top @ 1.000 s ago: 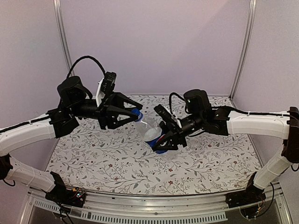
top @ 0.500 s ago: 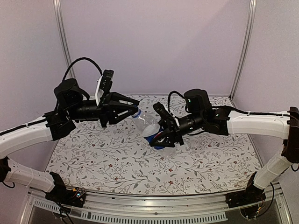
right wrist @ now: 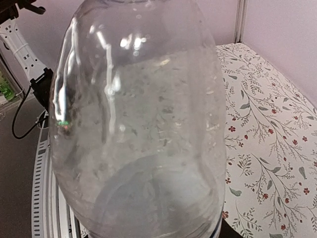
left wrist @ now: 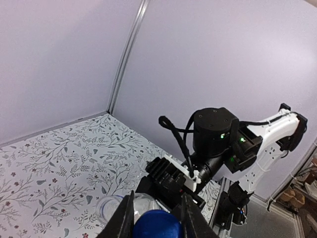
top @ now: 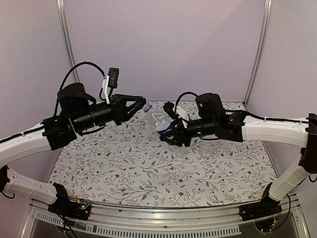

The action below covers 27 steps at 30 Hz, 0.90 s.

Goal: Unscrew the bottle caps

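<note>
Clear bottle (top: 156, 119) tilted in mid-air; blue cap (left wrist: 156, 224) off, in left hand

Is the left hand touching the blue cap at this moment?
Touching. The left wrist view shows the blue cap held between both fingers of the left hand, with no gap visible on either side.
</note>
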{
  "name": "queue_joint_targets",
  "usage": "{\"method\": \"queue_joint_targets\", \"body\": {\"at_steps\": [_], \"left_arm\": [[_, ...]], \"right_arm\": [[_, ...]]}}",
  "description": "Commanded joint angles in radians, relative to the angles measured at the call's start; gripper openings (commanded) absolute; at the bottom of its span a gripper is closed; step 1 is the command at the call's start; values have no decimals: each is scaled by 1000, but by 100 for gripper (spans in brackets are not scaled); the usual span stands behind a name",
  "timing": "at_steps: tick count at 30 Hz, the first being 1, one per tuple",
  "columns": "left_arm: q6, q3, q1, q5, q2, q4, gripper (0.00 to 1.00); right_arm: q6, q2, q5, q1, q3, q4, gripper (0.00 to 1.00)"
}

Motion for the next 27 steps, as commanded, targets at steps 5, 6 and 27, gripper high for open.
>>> {"method": "queue_joint_targets", "body": {"at_steps": [5, 6, 27], "left_arm": [[-87, 22, -12, -246, -10, -89, 0], [-73, 20, -12, -260, -15, -94, 0], [-1, -246, 122, -371, -36, -28, 9]], "right_arm": [[-11, -18, 150, -4, -11, 18, 45], [-11, -22, 144, -4, -19, 26, 45], [31, -277, -22, -67, -90, 63, 47]]}}
